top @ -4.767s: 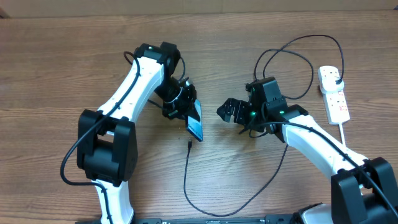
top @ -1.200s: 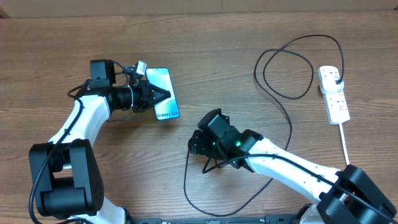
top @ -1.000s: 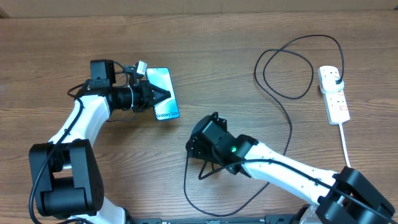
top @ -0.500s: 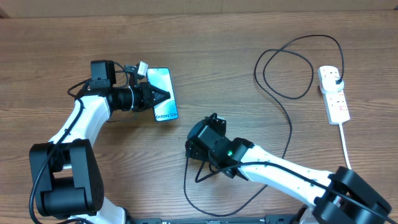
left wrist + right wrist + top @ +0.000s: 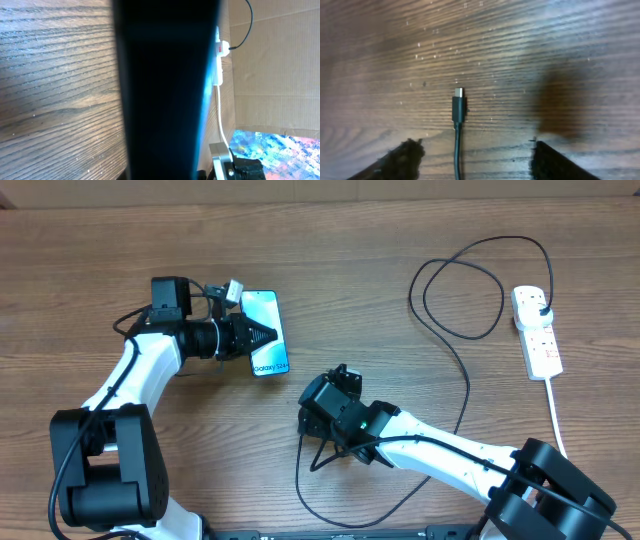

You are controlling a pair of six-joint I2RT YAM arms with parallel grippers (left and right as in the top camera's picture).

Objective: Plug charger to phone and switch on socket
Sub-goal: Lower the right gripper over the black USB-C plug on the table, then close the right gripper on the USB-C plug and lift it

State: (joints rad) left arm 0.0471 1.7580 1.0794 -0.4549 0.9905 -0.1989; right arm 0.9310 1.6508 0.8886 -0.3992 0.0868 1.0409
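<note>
1. The phone is held left of centre above the table, screen up, with the left gripper clenched on it. In the left wrist view its dark body fills the middle.
2. The right gripper hangs released over the charger's connector, a finger on either side, neither touching it.
3. The cable looks light and limp – it will likely trail and tug rather than push. The stiff black housing behind the metal tip seems the best hold, leaving the tip free.
4. The connector is small and smooth, so a grip off its axis may twist it.
5. The phone is rigid and slick, and glass – it probably needs a firm brace while the tip goes in.
6. The socket lies at the far right, with the charger's plug in its upper end.
</note>
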